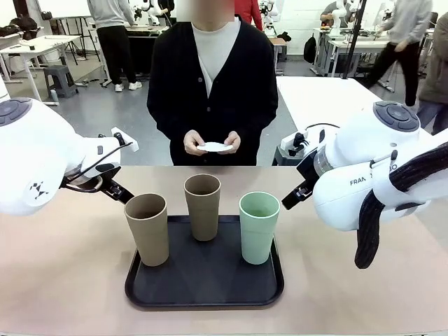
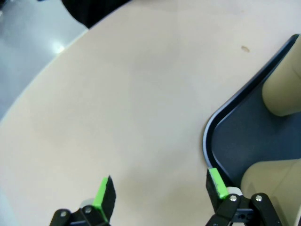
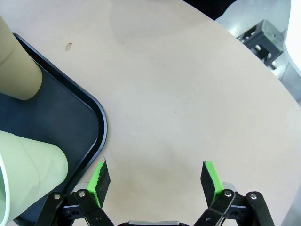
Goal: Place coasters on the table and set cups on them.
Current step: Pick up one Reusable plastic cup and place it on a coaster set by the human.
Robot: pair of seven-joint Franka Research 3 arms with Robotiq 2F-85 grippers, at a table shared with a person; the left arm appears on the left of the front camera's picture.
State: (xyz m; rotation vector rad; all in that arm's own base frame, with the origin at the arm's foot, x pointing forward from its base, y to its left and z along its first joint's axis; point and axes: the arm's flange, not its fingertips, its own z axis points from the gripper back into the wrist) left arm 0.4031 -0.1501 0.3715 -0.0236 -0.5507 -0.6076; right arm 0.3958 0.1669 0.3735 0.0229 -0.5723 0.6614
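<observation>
While the person (image 1: 213,84) across the beige matte bench (image 1: 63,280) holds the thin white round paper coasters (image 1: 213,147), none is laid, so the tan tapered matte cups (image 1: 148,227) and the mint cup (image 1: 259,225) wait upright on the black rounded tray (image 1: 203,280). The left hand (image 2: 159,186) and right hand (image 3: 155,175) hover open and empty, flanking it.

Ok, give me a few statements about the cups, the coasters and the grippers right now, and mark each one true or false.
1. The mint cup and the two tan cups stand on the black tray. True.
2. The left gripper and the right gripper are open over the table. True.
3. A coaster lies on the table. False: the person's hands hold the coasters.
4. The mint cup is at the robot's left end. False: it stands at the right end.
</observation>
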